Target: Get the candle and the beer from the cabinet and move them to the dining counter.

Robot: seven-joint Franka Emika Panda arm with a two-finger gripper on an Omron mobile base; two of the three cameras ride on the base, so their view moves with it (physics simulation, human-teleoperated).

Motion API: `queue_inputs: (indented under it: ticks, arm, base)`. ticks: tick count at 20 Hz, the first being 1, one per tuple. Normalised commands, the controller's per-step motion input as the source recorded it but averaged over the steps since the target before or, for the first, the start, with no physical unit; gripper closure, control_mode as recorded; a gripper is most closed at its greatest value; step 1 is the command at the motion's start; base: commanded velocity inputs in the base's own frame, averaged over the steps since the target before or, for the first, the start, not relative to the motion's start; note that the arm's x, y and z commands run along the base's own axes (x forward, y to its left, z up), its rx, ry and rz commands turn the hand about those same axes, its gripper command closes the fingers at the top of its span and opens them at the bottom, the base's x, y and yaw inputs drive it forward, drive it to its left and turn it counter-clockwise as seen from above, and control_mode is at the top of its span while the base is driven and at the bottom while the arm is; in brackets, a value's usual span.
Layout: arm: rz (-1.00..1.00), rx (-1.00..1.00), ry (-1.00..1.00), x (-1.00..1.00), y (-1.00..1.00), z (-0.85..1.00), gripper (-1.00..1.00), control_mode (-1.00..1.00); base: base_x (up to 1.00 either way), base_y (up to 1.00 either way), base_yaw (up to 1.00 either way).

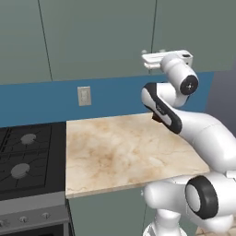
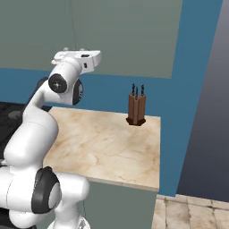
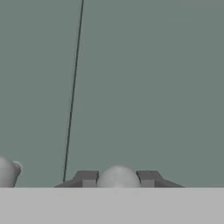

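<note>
The arm is up high at the cabinet (image 1: 101, 37), hand level with the lower edge of the grey-green doors. In the hand view the claw (image 3: 118, 178) has its two dark tips pressed on either side of a round pale knob (image 3: 117, 177): it is clamped on that knob, jaws drawn in tight. A second knob (image 3: 8, 171) sits just across the door seam, on the neighbouring door. From the left base view the hand's white body meets the doors right at their bottom edge, where both knobs sit close together.

So this is the opening step. Both doors are shut flat, and the candle and the beer are out of sight, presumably behind them; nothing has been fetched yet. The dining counter is not in these pictures either, so the carrying leg is still far off.

Below, the short marble worktop (image 2: 112, 143) carries a brown knife block (image 2: 136, 109) near the blue backsplash, and the stove (image 1: 27, 156) lies to its left.

Next, as I judge it, comes a pull: draw the knob back and swing it along the door's arc, keeping the grip firm so the round knob doesn't slip free. Which side the hinge lies on I cannot tell for sure, though the seam beside the knob suggests the door swings away from it.
</note>
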Motion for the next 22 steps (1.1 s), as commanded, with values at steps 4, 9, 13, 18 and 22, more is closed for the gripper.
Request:
queue_inputs:
  ticks: [4,9,13,18,22]
  arm:
    - [0.08,-0.01,-0.05,-0.32,-0.22,0.0,1.0,-1.0]
    - [0.09,0.0,-0.07,-0.54,-0.45,0.03,1.0,-1.0]
    - [0.09,0.0,-0.1,-0.78,-0.64,0.14,1.0,-1.0]
    - [0.08,-0.01,-0.06,-0.91,-0.83,0.16,1.0,-1.0]
    - [0.13,-0.03,-0.1,-0.82,-0.88,0.24,1.0,-1.0]
  base:
    - [0.0,0.0,0.0]
    - [0.0,0.0,0.0]
    - [0.0,0.0,0.0]
    - [0.0,0.0,0.0]
    - [0.0,0.0,0.0]
